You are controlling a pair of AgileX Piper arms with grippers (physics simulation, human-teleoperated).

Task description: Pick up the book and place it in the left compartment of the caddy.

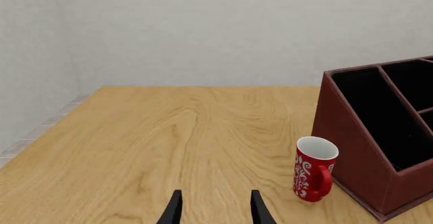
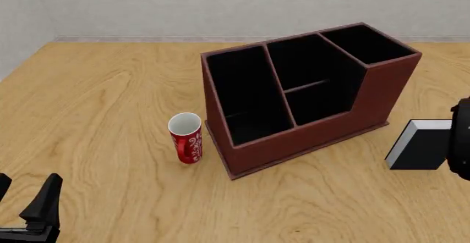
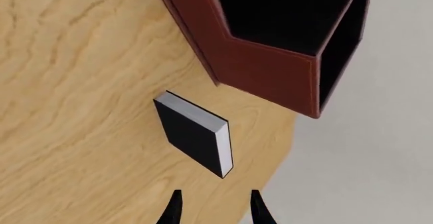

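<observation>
The book, black with white page edges, rests on the table to the right of the caddy and apart from it. In the right wrist view the book lies a little beyond my right gripper, which is open and empty. Only a dark part of the right arm shows in the front view, beside the book. The caddy's left compartment is long, black-lined and holds nothing; it also shows in the left wrist view. My left gripper hangs open at the near left, far from the caddy.
A red mug with a white pattern stands upright just left of the caddy's front corner; the left wrist view shows the mug close to the caddy's wall. The caddy's middle section has a crossbar. The table's right edge lies near the book.
</observation>
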